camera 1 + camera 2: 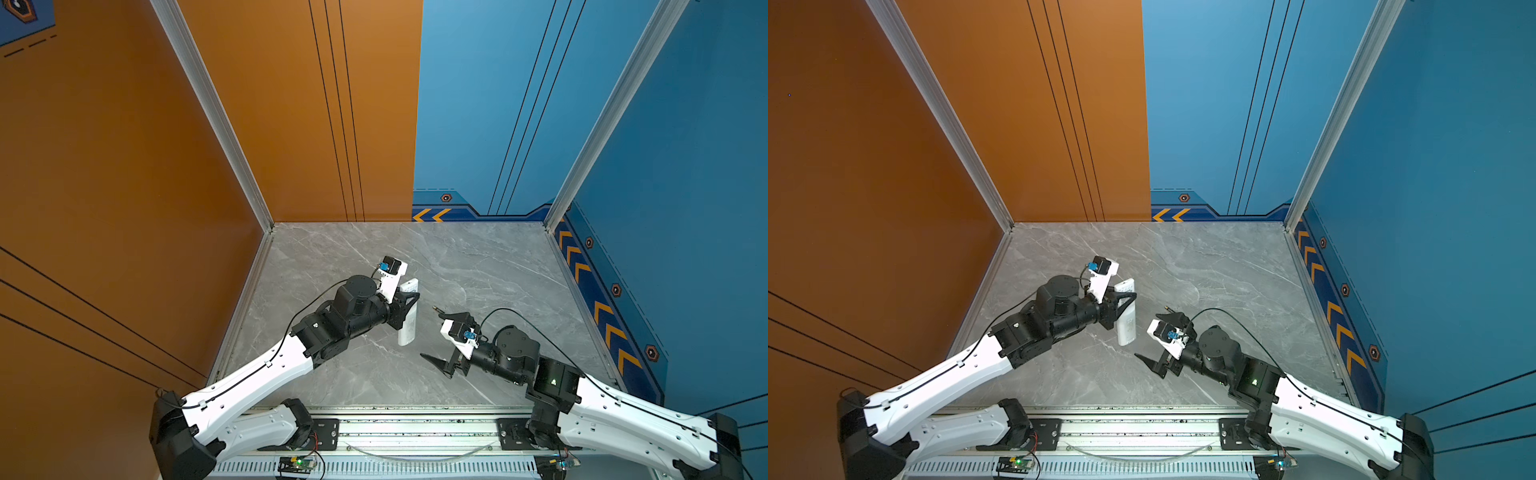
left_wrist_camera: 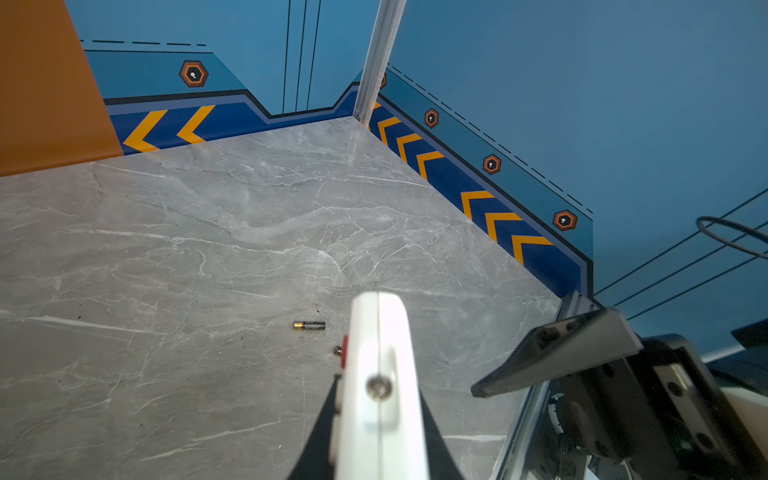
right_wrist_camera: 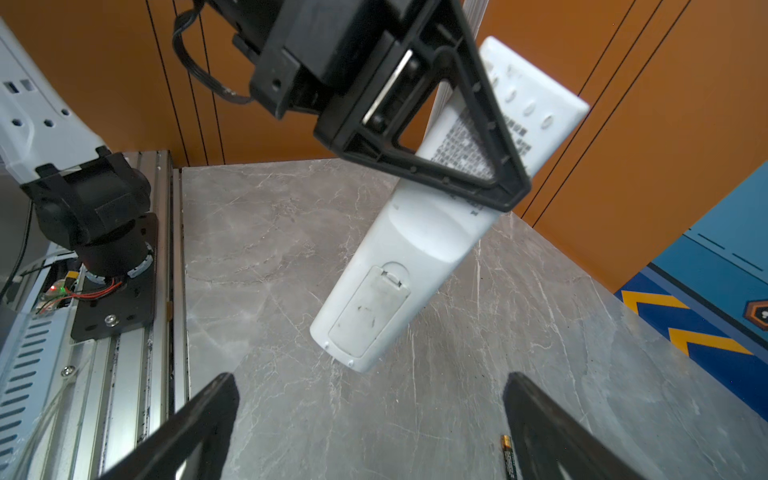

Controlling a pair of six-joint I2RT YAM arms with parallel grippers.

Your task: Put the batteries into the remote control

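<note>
Top views: left gripper [image 1: 412, 300] [image 1: 1128, 297] pinches a long slim white plastic remote control [image 1: 407, 328] [image 1: 1126, 330] across its middle, with the jaws pressed onto it. The remote control is tilted, one end up toward the back wall and the other down but well above the grey marble-patterned table [image 1: 478, 266] [image 1: 1217, 266]. It does not touch the table. Right gripper [image 1: 432, 336] [image 1: 1147, 336] hangs near the remote control's lower end and apart from it, jaws spread wide with nothing between them. One small black cylindrical battery with a gold end [image 1: 436, 308] [image 1: 1167, 308] lies on the table just beyond the right gripper.

Left wrist: remote control [image 2: 380, 386] is seen edge-on, clamped between the left gripper's two black fingers [image 2: 318, 436]. The battery [image 2: 308, 325] lies flat on the table [image 2: 208, 249] past the remote control's end, apart from it. One black finger [image 2: 557, 353] of the right gripper shows off to the side.

Right wrist: the remote control's [image 3: 415, 249] plain back faces this camera. A rectangular white battery cover [image 3: 365, 309] is seated at its lower end. The left gripper's [image 3: 498, 183] triangular black finger lies across the printed label. The right gripper's [image 3: 370, 376] fingers [image 3: 187, 432] stand wide apart. The battery [image 3: 509, 457] lies on the table [image 3: 270, 228] just beside one of them. Contact between the two cannot be told.
</note>
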